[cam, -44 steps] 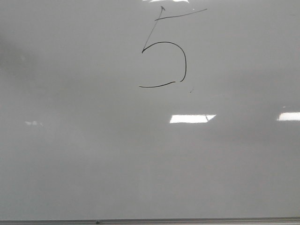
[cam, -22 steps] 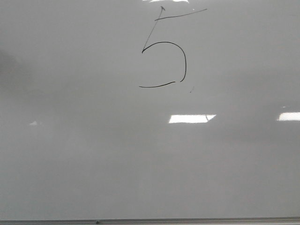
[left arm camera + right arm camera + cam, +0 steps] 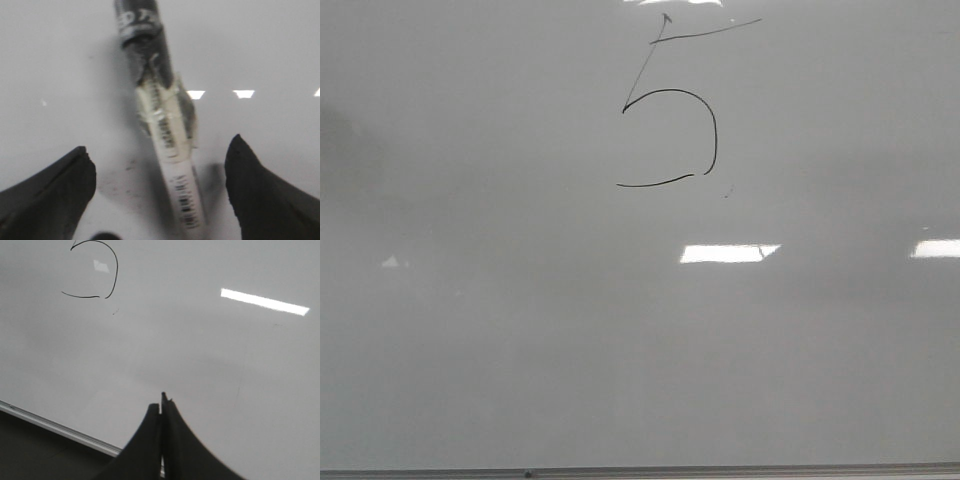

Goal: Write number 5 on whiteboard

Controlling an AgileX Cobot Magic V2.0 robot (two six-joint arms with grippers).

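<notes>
A glossy whiteboard (image 3: 520, 330) fills the front view, and the number 5 (image 3: 716, 130) is seen drawn in thin black line at the upper centre of the frame, standing upright with its stem slanted and its top bar separate. In the left wrist view, a taped marker (image 3: 165, 130) is seen lying lengthwise between the spread fingers of the left gripper (image 3: 159, 192), apparently released. The right gripper (image 3: 161, 412) is pressed closed, empty, above the board's lower frame edge.
</notes>
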